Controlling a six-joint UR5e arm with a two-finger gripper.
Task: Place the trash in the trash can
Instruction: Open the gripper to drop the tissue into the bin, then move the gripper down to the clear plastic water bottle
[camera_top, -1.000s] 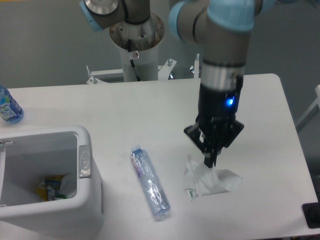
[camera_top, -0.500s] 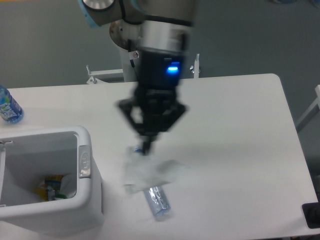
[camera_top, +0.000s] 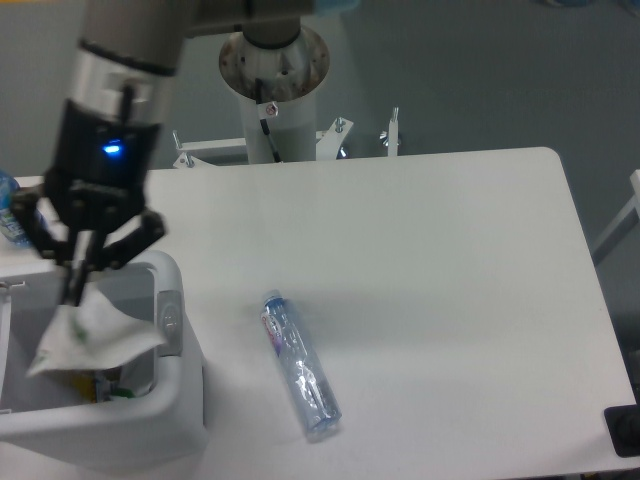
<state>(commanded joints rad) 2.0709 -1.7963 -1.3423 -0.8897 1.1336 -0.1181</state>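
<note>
Gripper (camera_top: 74, 292) hangs over the trash can (camera_top: 170, 400), fingers pinched together on the top of the white wad (camera_top: 92, 332). Wad dangles under the fingertips, inside the can's opening, just above the stuff already in there: some yellow/green scraps (camera_top: 110, 385) at the bottom. Blue light glows on the wrist.

Flattened clear bottle (camera_top: 300, 364) lies on the table (camera_top: 450, 300) to the right of the can, apart from it, not touching. Long axis runs diagonal: cap end up-left, toward the can's far corner; base end down-right, near the table's front edge.

Upright blue-label bottle (camera_top: 10, 215) stands behind the can at far left, partly hidden by the gripper.
</note>
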